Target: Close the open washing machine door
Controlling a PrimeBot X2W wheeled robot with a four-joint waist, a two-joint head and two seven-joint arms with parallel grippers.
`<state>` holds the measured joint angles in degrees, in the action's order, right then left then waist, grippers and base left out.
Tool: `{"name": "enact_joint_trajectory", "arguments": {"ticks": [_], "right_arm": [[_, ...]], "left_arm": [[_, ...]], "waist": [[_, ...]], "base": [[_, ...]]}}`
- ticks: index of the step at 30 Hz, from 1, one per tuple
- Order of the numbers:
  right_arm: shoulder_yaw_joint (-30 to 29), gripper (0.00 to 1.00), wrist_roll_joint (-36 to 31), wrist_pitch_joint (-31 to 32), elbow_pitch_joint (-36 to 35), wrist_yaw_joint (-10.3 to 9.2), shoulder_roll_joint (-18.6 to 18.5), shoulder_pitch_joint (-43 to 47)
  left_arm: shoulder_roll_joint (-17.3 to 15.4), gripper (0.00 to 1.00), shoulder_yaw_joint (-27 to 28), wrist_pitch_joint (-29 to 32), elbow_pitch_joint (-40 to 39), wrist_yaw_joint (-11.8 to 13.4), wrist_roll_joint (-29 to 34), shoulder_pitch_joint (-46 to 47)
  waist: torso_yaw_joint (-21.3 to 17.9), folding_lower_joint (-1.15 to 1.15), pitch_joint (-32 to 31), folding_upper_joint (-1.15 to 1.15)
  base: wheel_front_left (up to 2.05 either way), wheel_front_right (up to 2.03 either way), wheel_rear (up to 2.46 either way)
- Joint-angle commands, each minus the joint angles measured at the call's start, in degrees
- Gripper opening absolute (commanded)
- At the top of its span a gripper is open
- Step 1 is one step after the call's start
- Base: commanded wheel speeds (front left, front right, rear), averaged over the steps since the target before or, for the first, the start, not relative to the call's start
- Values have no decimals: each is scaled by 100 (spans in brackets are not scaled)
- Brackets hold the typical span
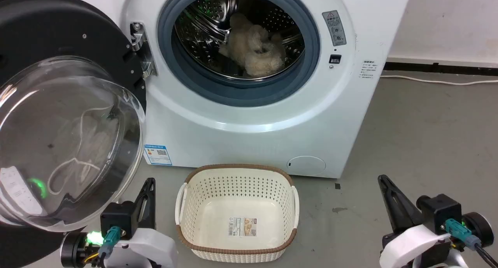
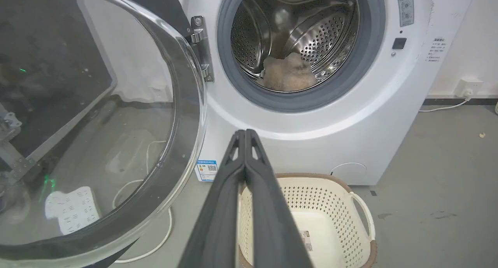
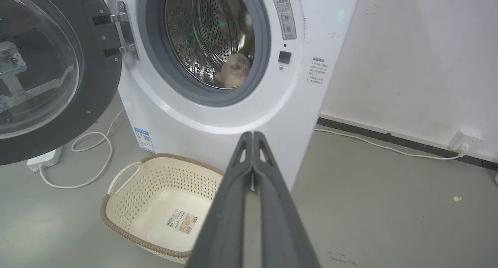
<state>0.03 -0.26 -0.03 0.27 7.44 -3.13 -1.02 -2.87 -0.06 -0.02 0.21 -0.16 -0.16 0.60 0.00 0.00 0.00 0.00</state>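
Left of the drum opening (image 1: 239,34), washing machine door (image 1: 66,116) hangs wide open on its hinge (image 1: 142,50). Both empty: left hand (image 1: 149,186) and right hand (image 1: 385,182), fingers pinched together. Approach step, probably; next needs left hand behind door's free edge, swinging it shut.

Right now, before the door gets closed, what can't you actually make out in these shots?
Washing machine door: the head view's left edge cuts off its far rim.
Fluffy beige item in the drum: too blurred to identify in every view.
Warning label: print too small, head view.
Basket sticker: print too small, head view.
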Motion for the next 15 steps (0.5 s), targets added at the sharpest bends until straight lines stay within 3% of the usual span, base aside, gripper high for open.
{"name": "enact_joint_trajectory", "arguments": {"ticks": [1,15], "right_arm": [[-3,0,26,3,-27,5,25,102],[-3,0,26,3,-27,5,25,102]], "left_arm": [[0,0,6,2,-21,16,16,-60],[0,0,6,2,-21,16,16,-60]], "waist": [[0,0,0,0],[0,0,0,0]], "base": [[0,0,0],[0,0,0]]}}
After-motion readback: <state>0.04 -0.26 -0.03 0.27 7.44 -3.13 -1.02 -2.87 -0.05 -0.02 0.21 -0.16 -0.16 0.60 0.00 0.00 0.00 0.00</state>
